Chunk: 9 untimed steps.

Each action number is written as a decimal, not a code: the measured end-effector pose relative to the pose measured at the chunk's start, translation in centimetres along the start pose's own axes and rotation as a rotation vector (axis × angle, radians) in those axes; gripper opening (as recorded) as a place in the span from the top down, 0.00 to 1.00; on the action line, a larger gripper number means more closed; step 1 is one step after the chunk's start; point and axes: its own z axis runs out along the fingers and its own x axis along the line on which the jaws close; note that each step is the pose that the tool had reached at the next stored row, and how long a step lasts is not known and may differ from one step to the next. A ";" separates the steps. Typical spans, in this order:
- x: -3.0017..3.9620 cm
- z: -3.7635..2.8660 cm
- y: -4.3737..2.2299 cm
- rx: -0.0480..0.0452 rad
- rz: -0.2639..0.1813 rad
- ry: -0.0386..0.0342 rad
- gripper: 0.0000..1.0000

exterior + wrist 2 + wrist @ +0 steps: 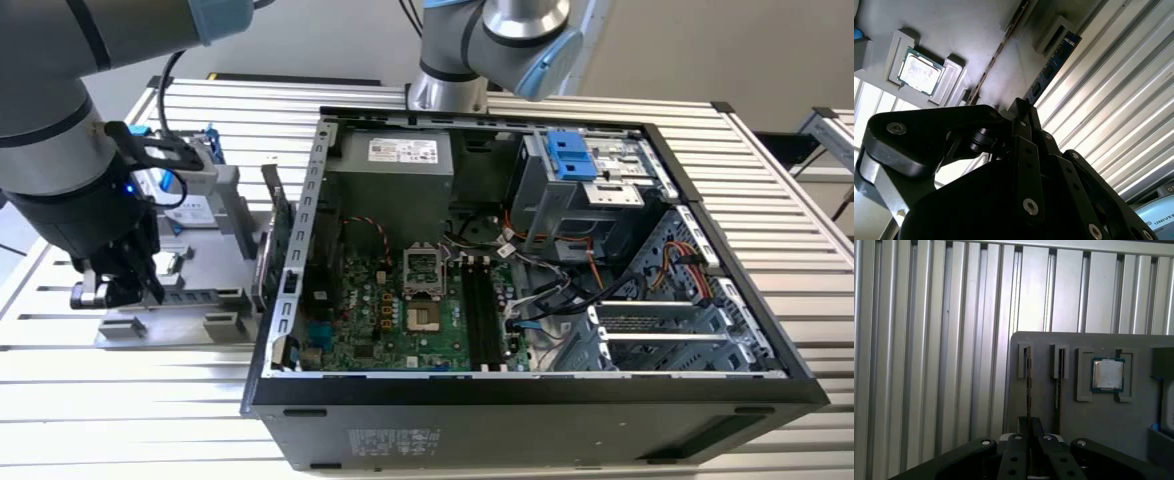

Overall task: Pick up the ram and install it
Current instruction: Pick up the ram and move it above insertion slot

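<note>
Bluish ram, dark chips, standing on edge.

An open desktop computer case lies on its side on a slatted aluminium table, its motherboard facing up. On the board, the bare CPU socket sits just beside the dark, long memory slots. A grey power supply fills the far corner, and a drive cage with a blue clip stands towards the exterior view's right, above loose cables. At the exterior view's left, the arm's gripper hangs low over a grey fixture plate, near a silver hard drive.
</note>
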 end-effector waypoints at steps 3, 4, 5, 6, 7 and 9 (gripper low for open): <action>0.00 -0.09 0.00 0.0000 0.000 0.0000 1.00; 0.00 -0.10 0.00 0.0001 0.000 -0.0001 1.00; 0.00 -0.12 0.00 0.0002 0.000 -0.0001 1.00; 0.00 -0.15 0.00 0.0000 0.000 0.0000 1.00; 0.00 -0.17 0.00 0.0000 0.000 0.0000 1.00; 0.00 -0.28 0.01 -0.0003 0.000 0.0002 1.00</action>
